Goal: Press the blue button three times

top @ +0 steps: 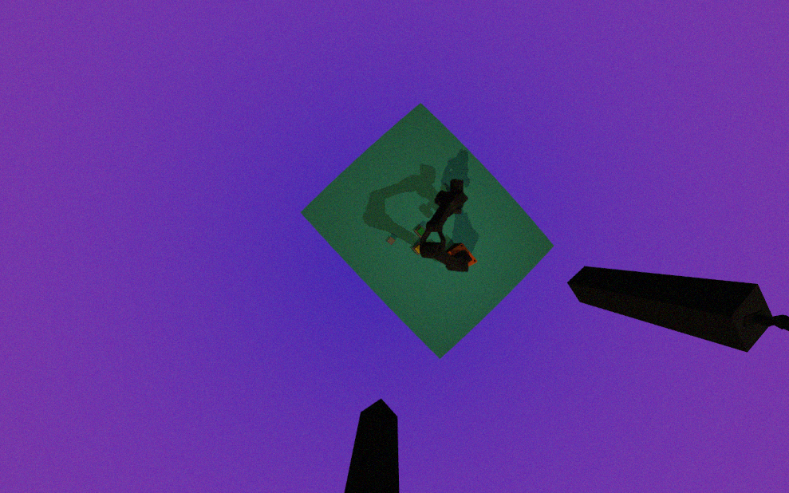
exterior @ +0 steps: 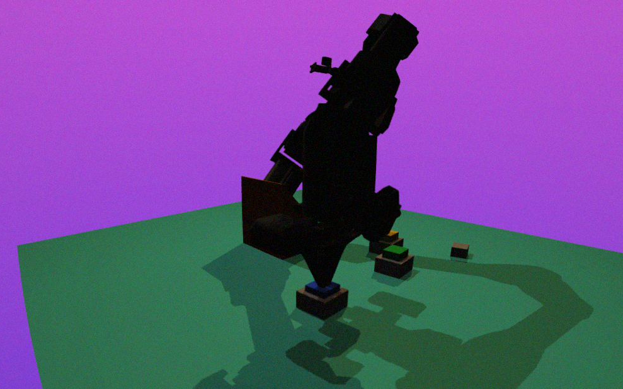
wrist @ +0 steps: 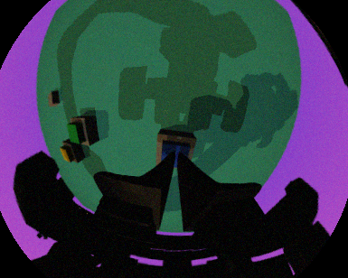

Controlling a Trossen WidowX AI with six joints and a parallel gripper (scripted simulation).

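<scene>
- Gripper [exterior: 322, 284]: my fingers are closed together on nothing, their tip resting on the blue button [exterior: 322, 289].
- Blue button sits on its brown housing [exterior: 322, 303], near the table [exterior: 110, 289] front; I judge it stiff and sprung, pressed from above, not grasped.
- Containers: none seen.

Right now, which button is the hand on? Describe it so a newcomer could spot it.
Start at the green table and find the dark arm's orange base. The closed hand points down onto the nearest boxed button; its cap is blue, unlike the green and yellow ones behind.
</scene>
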